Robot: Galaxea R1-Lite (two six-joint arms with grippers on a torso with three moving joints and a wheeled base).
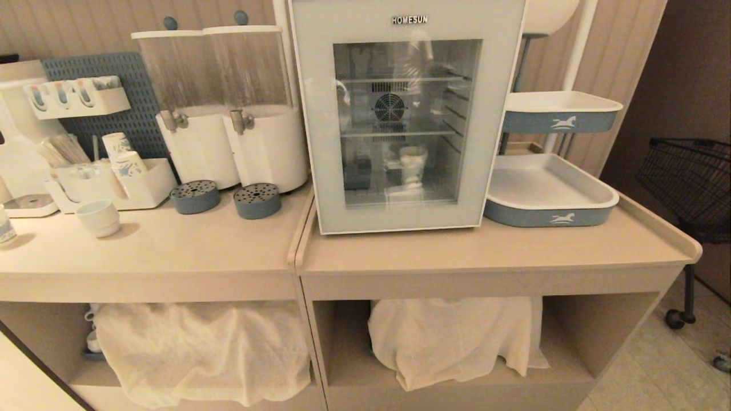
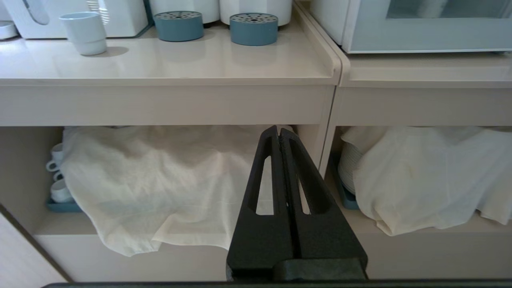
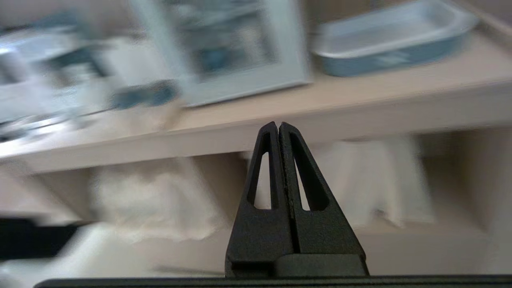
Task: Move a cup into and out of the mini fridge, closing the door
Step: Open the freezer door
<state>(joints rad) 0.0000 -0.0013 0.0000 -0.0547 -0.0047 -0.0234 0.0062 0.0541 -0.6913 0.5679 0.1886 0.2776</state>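
The white mini fridge (image 1: 390, 107) stands on the right counter with its glass door (image 1: 320, 142) shut. Through the glass a white cup (image 1: 412, 162) stands upright on the bottom shelf. Neither arm shows in the head view. My left gripper (image 2: 278, 129) is shut and empty, held low in front of the cloth-covered shelf under the left counter. My right gripper (image 3: 278, 125) is shut and empty too, below the counter's edge, with the fridge door (image 3: 240, 84) up ahead of it in a blurred view.
Two drink dispensers (image 1: 228, 114) with blue drip trays stand left of the fridge. A squat white mug (image 1: 99, 217) and patterned paper cups (image 1: 123, 154) sit further left. Blue-and-white trays (image 1: 548, 194) sit right of the fridge, a wire cart (image 1: 691, 177) beyond.
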